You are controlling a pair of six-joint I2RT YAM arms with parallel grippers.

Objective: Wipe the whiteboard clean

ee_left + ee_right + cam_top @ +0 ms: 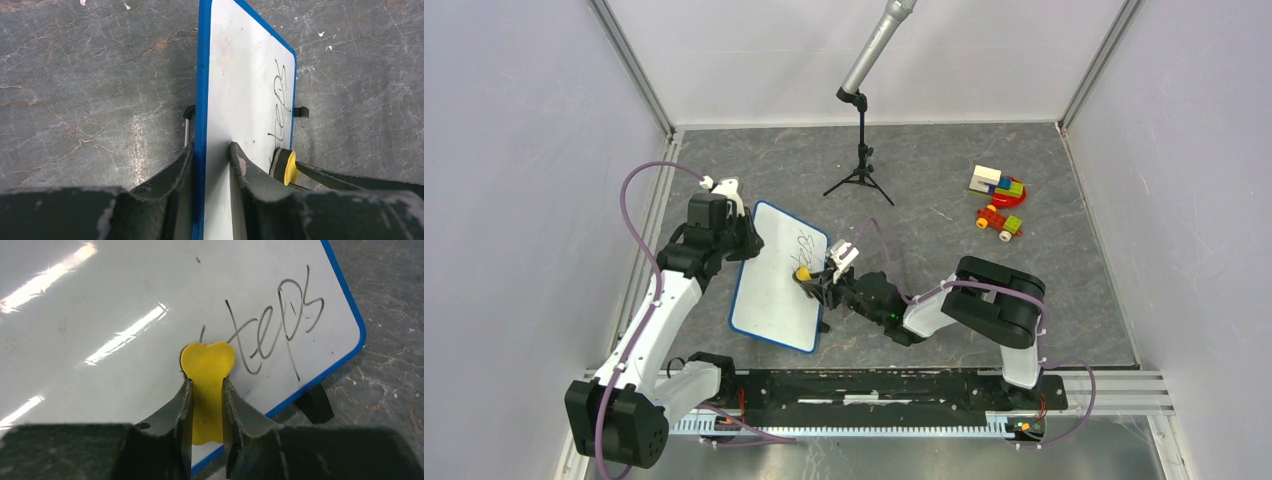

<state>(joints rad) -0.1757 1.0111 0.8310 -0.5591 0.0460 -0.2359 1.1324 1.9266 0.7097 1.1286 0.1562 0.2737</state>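
The whiteboard (776, 280) is white with a blue rim and lies tilted at the table's left-middle, with black handwriting (805, 242) near its far right corner. My left gripper (742, 232) is shut on the board's upper left edge (202, 150). My right gripper (816, 282) is shut on a yellow eraser (803, 272) with a dark felt pad. The eraser (207, 385) presses on the board just in front of the writing (272, 330). The eraser also shows in the left wrist view (285, 166). Black clips (301, 111) sit on the board's edges.
A black tripod with a grey pole (861, 150) stands at the back middle. Coloured toy blocks (998, 183) and a small toy car (1000, 222) lie at the back right. Purple cables run along both arms. Walls enclose the table on three sides.
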